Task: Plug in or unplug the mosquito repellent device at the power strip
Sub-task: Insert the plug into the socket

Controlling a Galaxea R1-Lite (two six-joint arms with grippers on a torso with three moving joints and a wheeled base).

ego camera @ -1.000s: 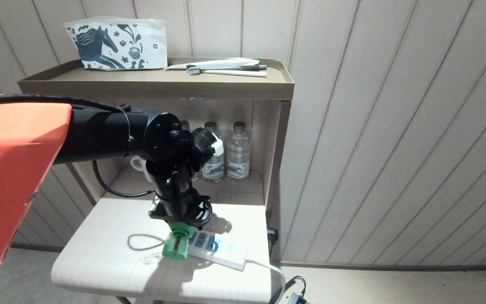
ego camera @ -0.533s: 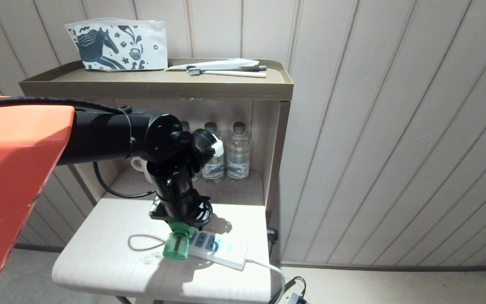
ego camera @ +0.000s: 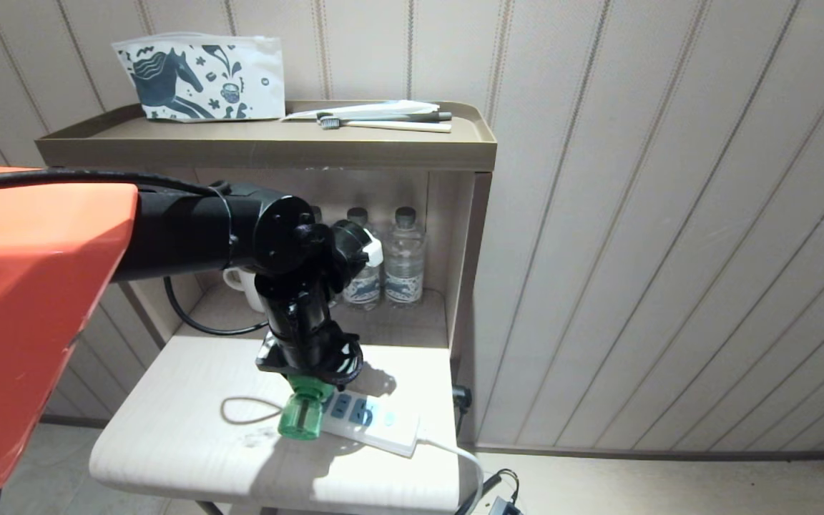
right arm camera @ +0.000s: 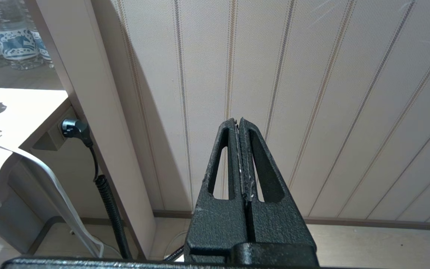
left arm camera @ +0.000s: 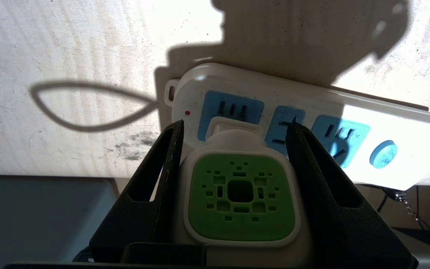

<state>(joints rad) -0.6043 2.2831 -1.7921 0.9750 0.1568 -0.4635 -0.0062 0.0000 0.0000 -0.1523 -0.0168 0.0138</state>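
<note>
The mosquito repellent device (ego camera: 300, 418) hangs bottle-forward at the near end of the power strip (ego camera: 376, 422), which lies on the pale wooden shelf. My left gripper (ego camera: 310, 378) reaches down from above and is shut on the device's white head. In the left wrist view its black fingers (left arm camera: 162, 175) flank the green-topped head (left arm camera: 239, 194). The head's white plug block rests against the first blue socket of the power strip (left arm camera: 405, 119). Whether the pins are seated is hidden. My right gripper (right arm camera: 238, 120) is parked off to the side, shut and empty, facing the wall.
Three water bottles (ego camera: 403, 257) and a white mug (ego camera: 244, 280) stand at the back of the niche. A printed pouch (ego camera: 201, 75) and toothbrushes (ego camera: 383, 123) lie on the brown top tray (ego camera: 262, 146). The strip's white cord (ego camera: 455, 452) drops off the shelf's right edge.
The whole picture has shifted slightly to the right. My left gripper keeps its hold on the device at the strip's end, with barely any movement.
</note>
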